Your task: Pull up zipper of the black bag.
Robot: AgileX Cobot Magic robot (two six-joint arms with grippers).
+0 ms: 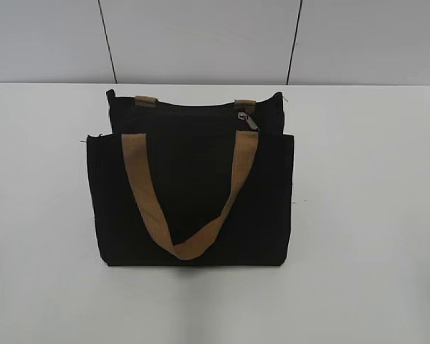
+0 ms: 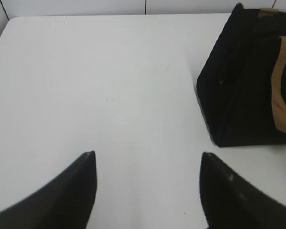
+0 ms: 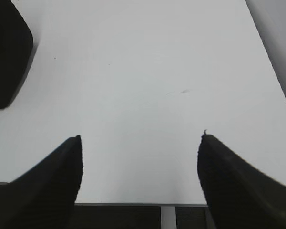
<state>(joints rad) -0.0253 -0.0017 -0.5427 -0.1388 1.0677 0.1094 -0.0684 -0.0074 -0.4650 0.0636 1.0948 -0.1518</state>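
Note:
The black bag (image 1: 190,193) stands upright in the middle of the white table, with a tan handle hanging down over its front panel. The small silver-grey zipper (image 1: 249,119) pull sits at the right end of the bag's top edge. The bag's left side shows in the left wrist view (image 2: 238,86), and a corner of the bag shows in the right wrist view (image 3: 7,52). My left gripper (image 2: 148,157) is open and empty over bare table, left of the bag. My right gripper (image 3: 139,139) is open and empty near the table's front edge, right of the bag. Neither gripper shows in the exterior view.
The white table (image 1: 373,215) spreads on both sides of the bag. A grey panelled wall (image 1: 201,39) runs behind it. The table's front edge (image 3: 143,204) lies just under the right gripper.

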